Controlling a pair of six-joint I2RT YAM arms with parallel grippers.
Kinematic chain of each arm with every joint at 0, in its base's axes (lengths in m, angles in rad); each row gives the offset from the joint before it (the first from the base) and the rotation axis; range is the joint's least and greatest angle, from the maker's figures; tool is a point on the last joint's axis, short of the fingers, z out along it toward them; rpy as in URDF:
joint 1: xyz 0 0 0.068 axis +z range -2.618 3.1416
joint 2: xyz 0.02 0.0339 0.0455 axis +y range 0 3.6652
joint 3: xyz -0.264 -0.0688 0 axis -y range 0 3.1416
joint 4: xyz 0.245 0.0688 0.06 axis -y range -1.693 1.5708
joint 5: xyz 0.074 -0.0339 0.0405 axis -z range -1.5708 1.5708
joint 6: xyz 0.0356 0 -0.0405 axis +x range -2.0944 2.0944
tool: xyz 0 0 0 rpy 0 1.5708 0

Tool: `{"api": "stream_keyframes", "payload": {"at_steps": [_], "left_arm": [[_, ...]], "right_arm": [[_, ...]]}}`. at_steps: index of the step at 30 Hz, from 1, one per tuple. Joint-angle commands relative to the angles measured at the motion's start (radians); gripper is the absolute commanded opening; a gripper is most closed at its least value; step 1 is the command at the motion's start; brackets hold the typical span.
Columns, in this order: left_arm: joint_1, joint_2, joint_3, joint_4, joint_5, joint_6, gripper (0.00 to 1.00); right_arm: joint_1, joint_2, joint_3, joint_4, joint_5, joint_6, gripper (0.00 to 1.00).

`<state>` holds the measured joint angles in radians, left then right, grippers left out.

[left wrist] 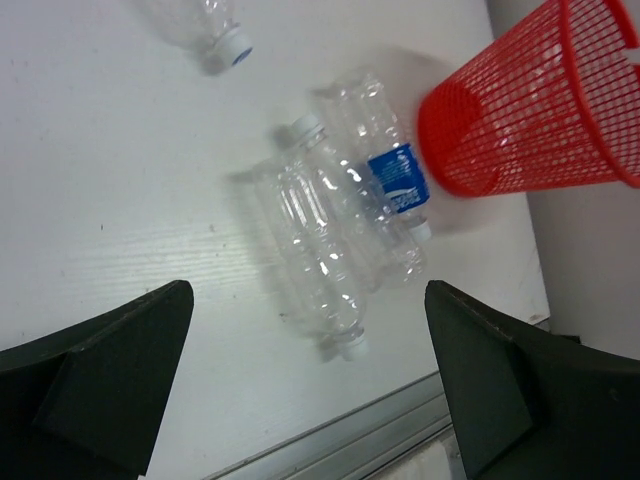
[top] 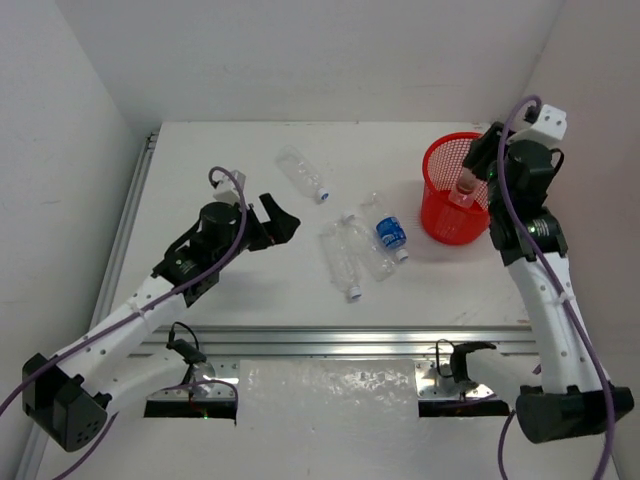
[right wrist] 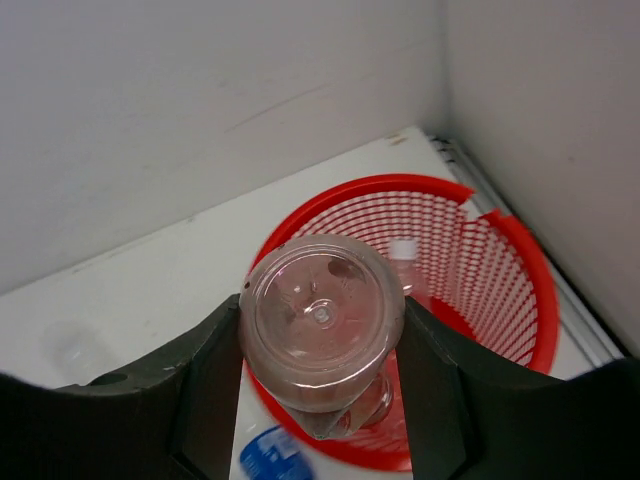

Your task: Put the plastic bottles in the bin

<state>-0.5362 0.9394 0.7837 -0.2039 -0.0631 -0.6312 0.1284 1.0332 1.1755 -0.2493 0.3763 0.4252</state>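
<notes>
Over the bench (top: 220, 170), our right end effector (right wrist: 322, 390) holds a bottle (right wrist: 320, 315) above the bin (right wrist: 527, 262); an off-centre release could hit its rim.

We count six plastic bottles. Four lie on the table (top: 220, 170): a lone bottle (top: 303, 172), a blue-labelled bottle (top: 389, 233), a near clear bottle (top: 340, 262) and a middle clear bottle (top: 367, 252). A fifth bottle (right wrist: 320, 315) sits in the right gripper (right wrist: 318, 385). A white-capped sixth bottle (right wrist: 405, 258) shows inside the one red bin (right wrist: 528, 272). Grippers number two, with the left gripper (left wrist: 308, 300).
</notes>
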Motion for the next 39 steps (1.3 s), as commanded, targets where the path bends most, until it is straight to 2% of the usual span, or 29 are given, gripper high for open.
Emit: {"api": "stream_keyframes", "payload": {"at_steps": [1,3,4,5,6,7,10,14,17,21,24,28,29,32,33,36,37,38,39], "left_arm": [[-0.01,0.056,-0.015,-0.02,-0.006,-0.018,1.0],[-0.014,0.099,-0.018,-0.023,0.0,-0.033,1.0],[-0.021,0.114,-0.018,-0.023,0.0,-0.05,1.0],[-0.028,0.139,-0.02,-0.008,-0.001,-0.061,1.0],[-0.057,0.15,-0.021,0.004,-0.006,-0.068,1.0],[-0.076,0.16,-0.015,0.012,-0.02,-0.091,1.0],[-0.168,0.222,0.028,0.014,-0.102,-0.128,1.0],[-0.277,0.349,0.092,-0.002,-0.217,-0.222,1.0],[-0.323,0.436,0.153,-0.005,-0.267,-0.254,1.0],[-0.335,0.611,0.213,0.015,-0.277,-0.228,0.96],[-0.337,0.712,0.288,0.018,-0.261,-0.208,0.93],[-0.337,0.809,0.333,0.006,-0.26,-0.206,0.87],[-0.337,0.829,0.356,-0.017,-0.268,-0.212,0.82],[-0.337,0.894,0.374,-0.034,-0.303,-0.229,0.8],[-0.337,0.92,0.379,-0.051,-0.314,-0.231,0.77],[-0.338,0.923,0.37,-0.098,-0.372,-0.248,0.52],[-0.337,0.909,0.347,-0.101,-0.406,-0.255,0.41],[-0.337,0.888,0.292,-0.104,-0.423,-0.271,0.22],[-0.337,0.824,0.26,-0.098,-0.443,-0.272,0.16]], "right_arm": [[-0.094,0.089,0.068,0.002,0.089,-0.028,0.0],[-0.124,0.16,0.11,-0.019,0.064,-0.022,0.0],[-0.145,0.18,0.14,-0.021,0.058,-0.025,0.04],[-0.157,0.198,0.147,-0.019,0.053,-0.029,0.12],[-0.165,0.214,0.153,-0.022,0.044,-0.035,0.34],[-0.165,0.247,0.177,-0.04,0.053,-0.029,0.98],[-0.167,0.262,0.194,-0.111,0.024,0.004,0.99],[-0.162,0.191,0.17,-0.165,-0.014,0.053,0.99],[-0.15,0.154,0.177,-0.278,-0.141,0.069,0.99],[-0.09,0.087,0.113,-0.314,-0.259,0.06,0.99],[-0.032,0.006,0.05,-0.301,-0.283,0.053,0.99],[0.0,-0.03,0.009,-0.311,-0.31,0.049,0.99],[0.002,-0.041,0.0,-0.314,-0.319,0.052,0.99],[0.011,-0.061,-0.039,-0.297,-0.369,0.053,0.99],[0.014,-0.062,-0.048,-0.292,-0.372,0.053,0.99],[0.034,-0.041,-0.077,-0.291,-0.46,0.043,0.99],[0.051,-0.029,-0.08,-0.298,-0.49,0.038,0.99],[0.059,-0.022,-0.095,-0.291,-0.564,0.027,0.99],[0.074,-0.021,-0.115,-0.236,-0.621,0.027,0.99]]}}
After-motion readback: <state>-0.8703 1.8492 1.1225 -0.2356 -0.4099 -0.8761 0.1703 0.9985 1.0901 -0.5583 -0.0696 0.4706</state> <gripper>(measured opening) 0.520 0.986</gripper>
